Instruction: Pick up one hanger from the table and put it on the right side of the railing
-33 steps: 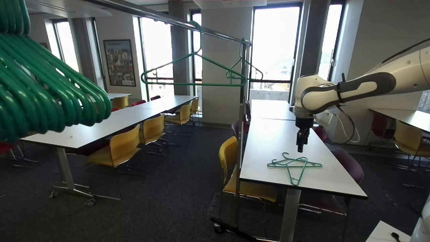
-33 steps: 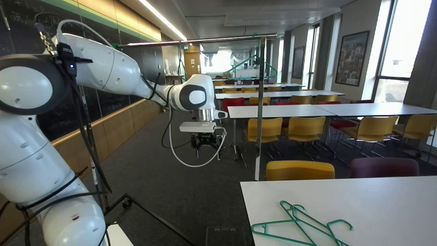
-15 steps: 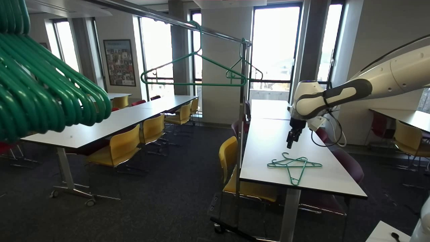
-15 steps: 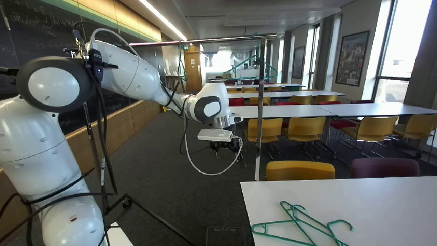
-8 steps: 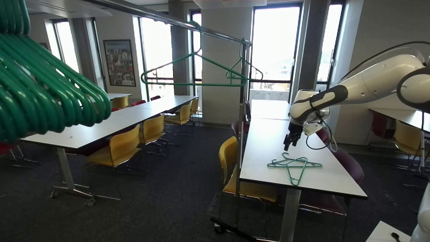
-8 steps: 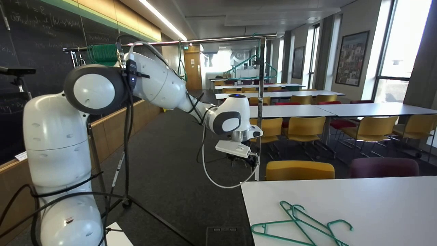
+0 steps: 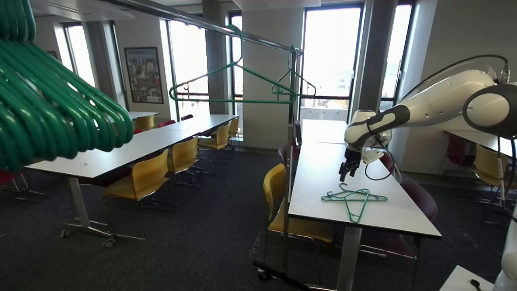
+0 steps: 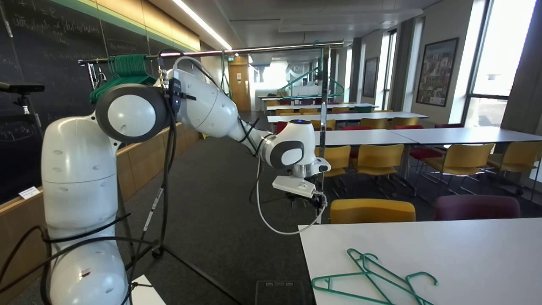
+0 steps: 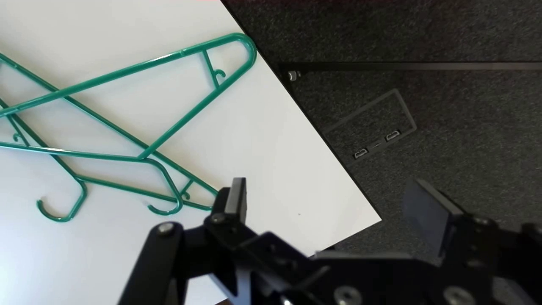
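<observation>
On the long, rectangular, white-topped bench (image 7: 396,214), a thin teal-green plastic triangular hanger (image 9: 127,71) lies flat, crossed with a matching teal-green hanger (image 9: 106,121); which of the two is meant cannot be told. The black two-fingered claw (image 9: 330,199) has its fingers spread far apart and grips nothing. In the wrist view both hangers lie toward ten o'clock from it, their hooks nearer nine, and the first hanger's rounded corner, toward eleven, reaches the bench's dark edge. One finger partly hides an end of the second hanger. In an exterior view the claw hangs between eleven and twelve o'clock from the pair, apart from them.

The white robot arm with dark grey joint covers (image 8: 203,101) reaches in from nine o'clock in an exterior view. High toward twelve there runs the thin, shiny metal railing (image 8: 275,48), bearing a packed bunch of green hangers (image 8: 129,67) near its nine o'clock end, a single green hanger (image 7: 230,101) farther along, and another green hanger (image 8: 301,79) by the slim upright pole (image 8: 324,110). Beyond the bench's twelve o'clock edge show the backs of a yellow plastic chair (image 8: 372,211) and a dark purple chair (image 8: 477,207).
</observation>
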